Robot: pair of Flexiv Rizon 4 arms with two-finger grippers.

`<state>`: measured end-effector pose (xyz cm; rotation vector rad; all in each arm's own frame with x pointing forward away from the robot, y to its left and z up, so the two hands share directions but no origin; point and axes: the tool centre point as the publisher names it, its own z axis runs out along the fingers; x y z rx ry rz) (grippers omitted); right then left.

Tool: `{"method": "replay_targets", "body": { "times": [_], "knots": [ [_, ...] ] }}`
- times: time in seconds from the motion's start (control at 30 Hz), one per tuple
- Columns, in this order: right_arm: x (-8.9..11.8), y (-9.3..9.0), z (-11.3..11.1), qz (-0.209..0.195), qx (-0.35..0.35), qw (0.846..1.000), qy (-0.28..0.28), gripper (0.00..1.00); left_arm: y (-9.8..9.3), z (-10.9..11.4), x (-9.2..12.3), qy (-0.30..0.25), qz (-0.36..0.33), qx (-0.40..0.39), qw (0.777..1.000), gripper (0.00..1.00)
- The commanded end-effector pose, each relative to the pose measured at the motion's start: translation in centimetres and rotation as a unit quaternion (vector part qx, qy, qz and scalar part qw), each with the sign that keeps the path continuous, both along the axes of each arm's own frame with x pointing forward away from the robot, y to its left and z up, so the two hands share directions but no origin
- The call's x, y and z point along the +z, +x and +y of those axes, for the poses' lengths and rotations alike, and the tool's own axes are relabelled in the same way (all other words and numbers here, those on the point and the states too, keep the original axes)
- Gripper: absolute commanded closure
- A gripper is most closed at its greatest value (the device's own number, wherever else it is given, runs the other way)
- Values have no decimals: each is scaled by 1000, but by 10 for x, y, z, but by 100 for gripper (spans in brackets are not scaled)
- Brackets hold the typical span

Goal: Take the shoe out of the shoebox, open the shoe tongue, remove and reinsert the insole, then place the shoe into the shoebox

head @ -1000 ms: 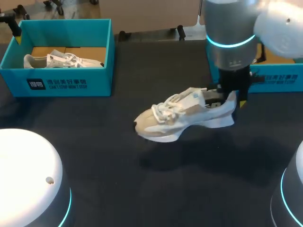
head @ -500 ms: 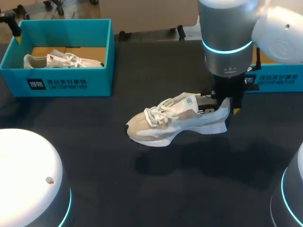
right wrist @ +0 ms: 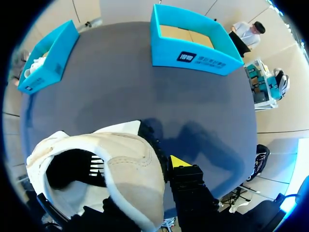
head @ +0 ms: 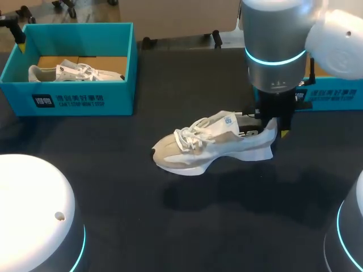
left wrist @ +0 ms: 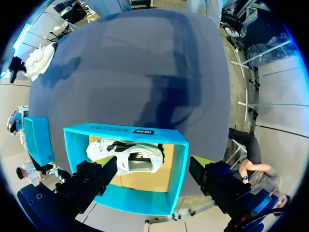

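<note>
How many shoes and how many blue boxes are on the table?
Shoes: 2 (held shoe, boxed shoe)
Boxes: 2 (left box, right box)
Total: 4

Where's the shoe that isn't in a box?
In the head view, the shoe is just right of centre, heel in the right arm's jaws, near the right shoebox.

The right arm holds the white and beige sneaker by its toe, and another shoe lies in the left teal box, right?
Not the toe: the head view shows the right gripper holding the white and beige sneaker by its heel. Another white shoe lies in the left teal box.
</note>
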<state>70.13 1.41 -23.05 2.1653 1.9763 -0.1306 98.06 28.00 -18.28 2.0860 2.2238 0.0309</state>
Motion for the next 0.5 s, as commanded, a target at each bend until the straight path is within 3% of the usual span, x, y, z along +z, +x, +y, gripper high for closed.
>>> {"method": "replay_targets", "body": {
  "times": [0.03,0.13,0.2,0.5],
  "knots": [
    [0,0,-1,0,1,1000,3,100,-1,0,0,1,-1,0,1000,0],
    [0,0,-1,0,1,1000,3,100,-1,0,0,1,-1,0,1000,0],
    [-11,-9,14,4,1,999,-32,100,-1,0,0,1,-1,0,1000,0],
    [-49,-39,62,-2,1,1000,-13,100,-1,0,0,1,-1,0,1000,0]
  ]
}}
